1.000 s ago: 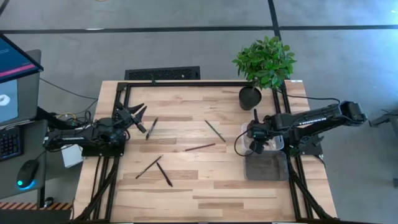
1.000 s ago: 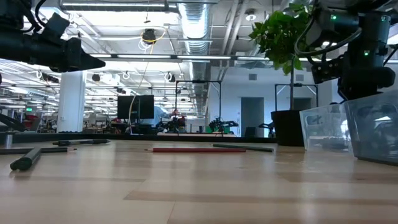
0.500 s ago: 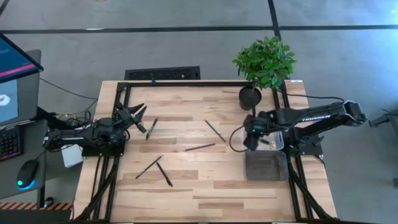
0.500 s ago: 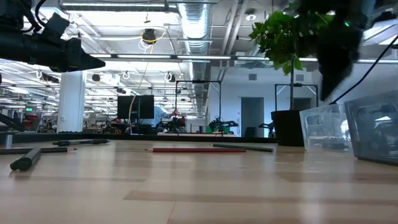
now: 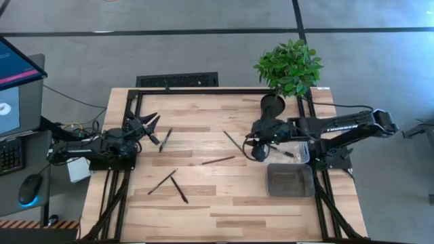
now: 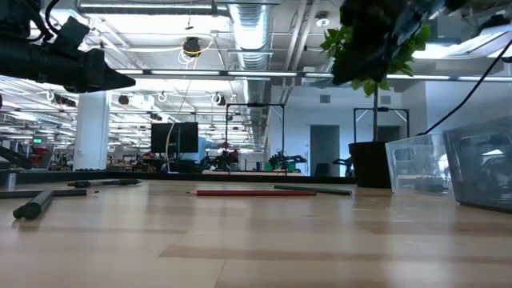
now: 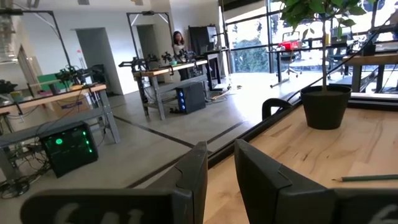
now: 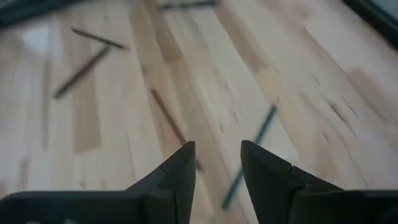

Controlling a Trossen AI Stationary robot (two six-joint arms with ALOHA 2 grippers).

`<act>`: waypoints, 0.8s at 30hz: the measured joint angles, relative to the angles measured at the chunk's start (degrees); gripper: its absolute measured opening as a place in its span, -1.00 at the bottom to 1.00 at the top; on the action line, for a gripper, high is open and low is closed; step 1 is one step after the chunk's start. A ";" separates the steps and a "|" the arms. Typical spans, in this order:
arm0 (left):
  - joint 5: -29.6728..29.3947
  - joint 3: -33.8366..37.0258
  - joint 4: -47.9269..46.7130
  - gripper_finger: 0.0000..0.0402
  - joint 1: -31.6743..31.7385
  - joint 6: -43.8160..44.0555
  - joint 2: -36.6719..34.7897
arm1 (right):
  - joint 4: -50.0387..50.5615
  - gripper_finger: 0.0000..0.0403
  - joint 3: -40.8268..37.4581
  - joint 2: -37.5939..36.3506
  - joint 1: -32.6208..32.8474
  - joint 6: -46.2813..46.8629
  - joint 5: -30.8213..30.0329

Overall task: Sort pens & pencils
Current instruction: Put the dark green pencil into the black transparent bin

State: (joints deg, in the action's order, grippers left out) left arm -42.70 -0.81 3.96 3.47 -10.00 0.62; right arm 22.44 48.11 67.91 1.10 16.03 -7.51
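On the wooden table (image 5: 224,203) five loose pens & pencils (image 5: 218,160) lie spread from its left edge toward the middle. The right gripper (image 5: 258,141) hangs above the dark stick nearest the plant-side corner, its fingers parted with nothing between them. By the right edge sit two clear bins (image 5: 288,179). The left gripper (image 5: 150,122) waits at the left edge, jaws slightly apart, empty.
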 joint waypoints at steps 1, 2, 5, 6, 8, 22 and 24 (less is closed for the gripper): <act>0.00 -0.01 0.01 -0.64 -0.01 0.05 0.00 | 0.38 -0.25 -0.15 0.24 -0.47 0.01 -0.03; 0.00 0.01 -0.01 -0.64 0.01 0.17 -0.02 | -0.54 -0.25 -0.09 0.88 -1.00 0.11 -0.06; 0.00 0.01 0.01 -0.64 0.01 0.17 0.00 | -0.03 -0.24 -0.07 3.31 -2.90 0.87 -0.04; 0.02 0.01 0.00 -0.64 0.01 0.17 0.04 | -0.13 -0.23 -0.05 4.20 -3.50 0.87 0.01; 0.05 0.00 0.01 -0.64 0.00 0.17 0.04 | 0.90 -0.21 1.03 5.96 -4.65 0.87 0.12; 0.04 0.00 -0.01 -0.64 0.01 0.99 0.14 | 14.56 -0.24 17.37 23.20 -5.59 -2.43 0.63; 0.00 0.00 -0.01 -0.64 0.01 1.24 0.14 | 16.61 -0.25 18.77 25.54 -5.63 -2.11 0.59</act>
State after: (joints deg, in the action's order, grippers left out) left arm -42.70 -0.80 3.95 3.49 -8.76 0.75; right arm 39.05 66.88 93.45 -4.54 13.93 -6.92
